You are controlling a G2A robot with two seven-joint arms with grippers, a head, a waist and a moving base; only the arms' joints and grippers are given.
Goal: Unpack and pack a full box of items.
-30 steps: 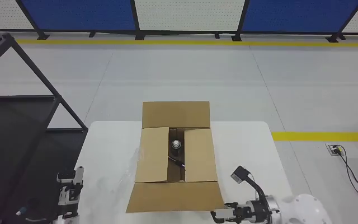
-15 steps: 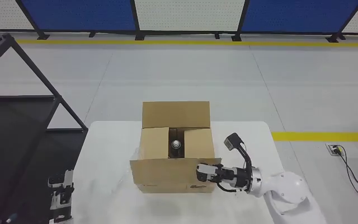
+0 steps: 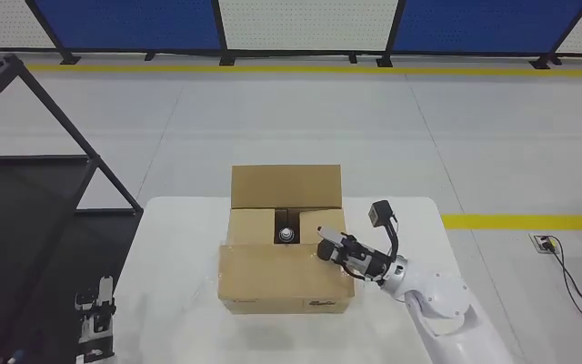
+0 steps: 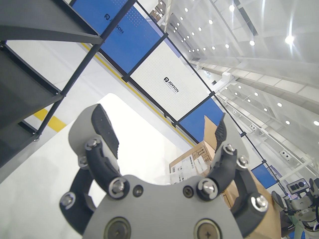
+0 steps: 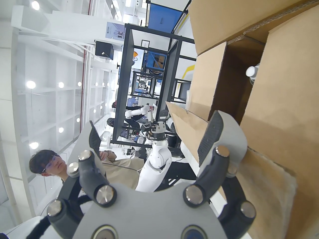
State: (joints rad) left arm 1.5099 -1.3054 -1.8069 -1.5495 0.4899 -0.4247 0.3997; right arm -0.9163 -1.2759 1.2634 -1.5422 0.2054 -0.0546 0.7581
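Observation:
The cardboard box (image 3: 284, 289) stands in the middle of the white table (image 3: 173, 264). Its back flap (image 3: 285, 186) stands open, and its front flap (image 3: 273, 268) lies folded over the near part of the opening. A bottle's pale cap (image 3: 287, 236) shows in the gap between the two side flaps. My right gripper (image 3: 328, 248) is open at the front flap's far right corner, and in the right wrist view (image 5: 154, 135) one finger (image 5: 219, 135) rests against the cardboard (image 5: 274, 80), near the cap (image 5: 252, 71). My left gripper (image 4: 162, 125) is open and empty, off the table's front left corner (image 3: 97, 296).
A black metal rack (image 3: 45, 209) stands left of the table. The table has bare surface on both sides of the box. In the left wrist view the box (image 4: 197, 155) stands beyond the open fingers.
My right gripper rose from the table's front edge and swung the front flap up and over the box top. My left gripper drew back toward the near left.

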